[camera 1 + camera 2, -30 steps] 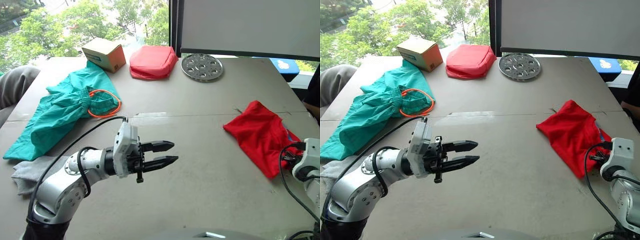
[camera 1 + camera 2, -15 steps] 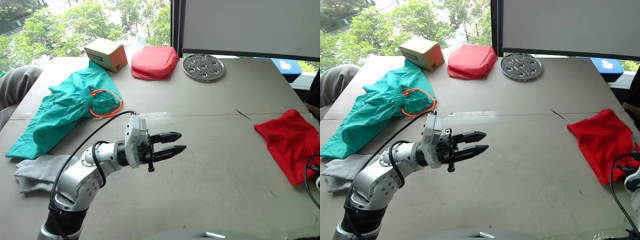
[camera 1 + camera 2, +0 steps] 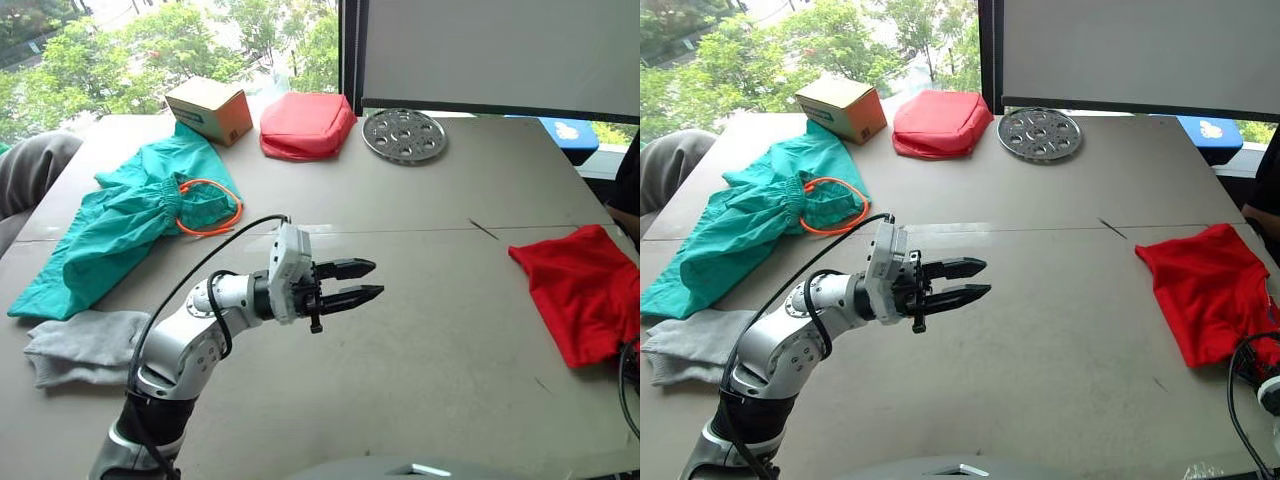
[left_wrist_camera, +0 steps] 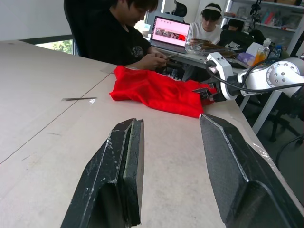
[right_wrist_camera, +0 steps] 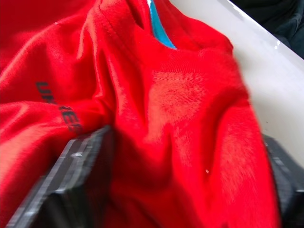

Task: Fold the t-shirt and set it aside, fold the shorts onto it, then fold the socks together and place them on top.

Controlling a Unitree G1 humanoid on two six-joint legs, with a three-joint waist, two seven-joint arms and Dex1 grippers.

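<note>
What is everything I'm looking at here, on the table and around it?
t-shirt: one, bright red, bunched at the table's right edge
shorts: one pair, teal-green with an orange drawstring, far left of the table
socks: light grey, near left edge, count unclear
cardboard box: one, brown, far left corner
cushion: one, red, puffy, far edge beside the box
metal disc: one, silver with holes, far edge right of the cushion
table: one, grey-beige
people: two, seated at a desk with a laptop beyond the table, in the left wrist view
left gripper: black fingers open, above the table's middle
right gripper: at the t-shirt's edge, cloth between its fingers
</note>
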